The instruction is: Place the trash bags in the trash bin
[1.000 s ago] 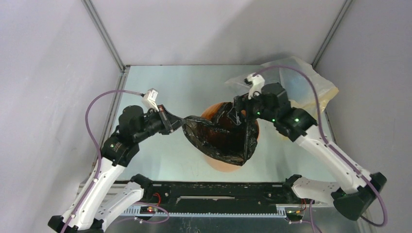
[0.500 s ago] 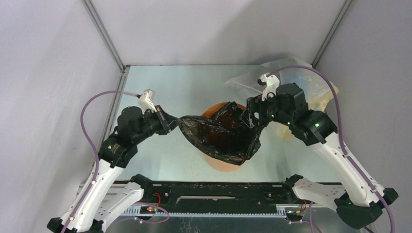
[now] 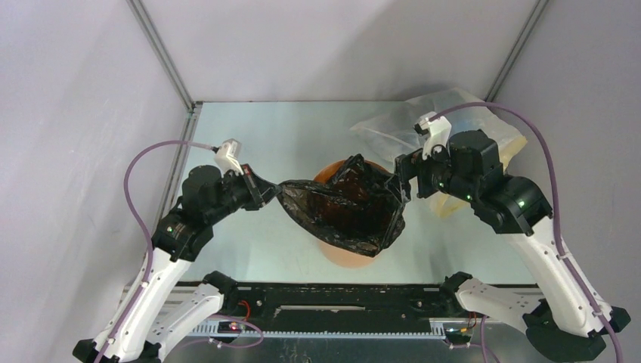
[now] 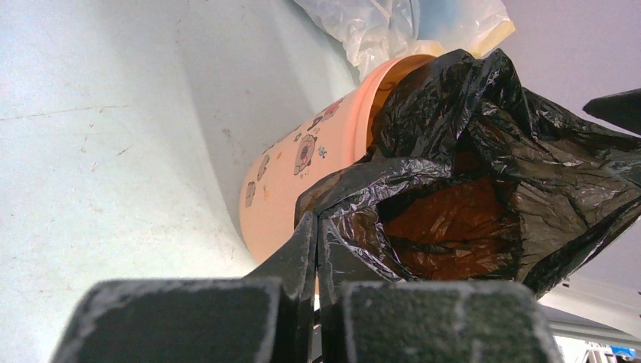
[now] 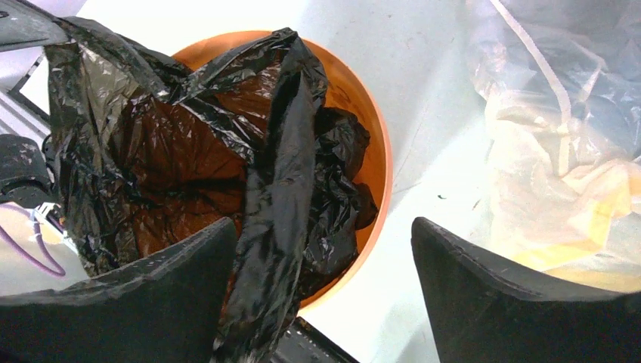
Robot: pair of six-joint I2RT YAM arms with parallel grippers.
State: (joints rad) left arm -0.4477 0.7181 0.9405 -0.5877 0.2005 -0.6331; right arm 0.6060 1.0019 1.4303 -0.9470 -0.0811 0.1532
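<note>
The crinkly black trash bag (image 3: 344, 212) lies spread over the mouth of the round orange trash bin (image 3: 347, 259), partly sunk inside. My left gripper (image 3: 274, 193) is shut on the bag's left edge, pulling it out past the rim. In the left wrist view the closed fingertips (image 4: 317, 227) pinch a fold of the bag (image 4: 484, 174) beside the bin's wall (image 4: 302, 174). My right gripper (image 3: 404, 178) stands open at the bag's right side. In the right wrist view a strip of the bag (image 5: 276, 197) hangs loose against the left finger (image 5: 151, 302), above the bin (image 5: 380, 166).
A large translucent yellowish plastic bag (image 3: 461, 128) lies at the back right, just behind my right arm, and fills the right of the right wrist view (image 5: 559, 174). Grey walls close in the table on three sides.
My right gripper has stayed open and moved up and to the right, by the bag's right edge, which now slumps over the bin. The left gripper has kept its hold.
</note>
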